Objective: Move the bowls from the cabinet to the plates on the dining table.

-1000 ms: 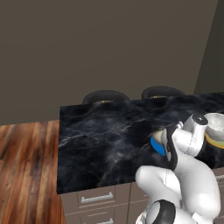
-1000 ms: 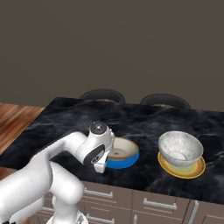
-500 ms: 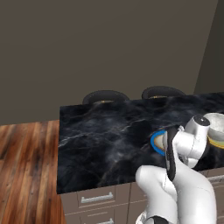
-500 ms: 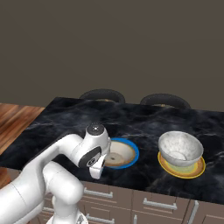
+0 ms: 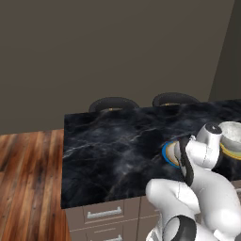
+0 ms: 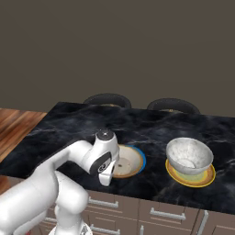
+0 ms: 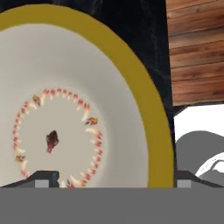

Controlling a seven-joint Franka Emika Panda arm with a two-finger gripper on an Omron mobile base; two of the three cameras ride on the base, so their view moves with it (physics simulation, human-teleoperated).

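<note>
Black white-veined marble worktop (image 6: 151, 128) of the island, brown drawer fronts (image 6: 160, 215) with silver handles below its near edge. Two plates side by side near that front edge: bright blue plate (image 6: 140, 158) to the left, yellow-orange plate (image 6: 207, 176) to the right, a little apart.

Cream bowl with a tan-brown rim (image 6: 128, 161) sitting on the blue plate, tipped towards the front edge, blue showing around its right side. From the hand camera, seen from close above: pale inside (image 7: 65, 100), broad mustard rim, ring of small red-and-white marks around a dark red spot at the centre.

Grey-white marbled bowl (image 6: 189, 156) standing upright on the yellow-orange plate, deeper than the cream one, plate rim showing around its foot. In the left base view, at the right edge (image 5: 232, 135), just beyond the arm's wrist.

Gripper (image 6: 106, 176) hanging low at the worktop's front edge, just left of the cream bowl and partly in front of it. Two dark finger tips (image 7: 41, 179) at the bottom of the hand view, set wide, the bowl's inside between them and nothing clamped. Cannot tell whether any part of them touches the rim.

Two dark round stool backs (image 6: 108, 99) beyond the far edge of the worktop. Wooden plank floor (image 5: 28, 174) to the left.
</note>
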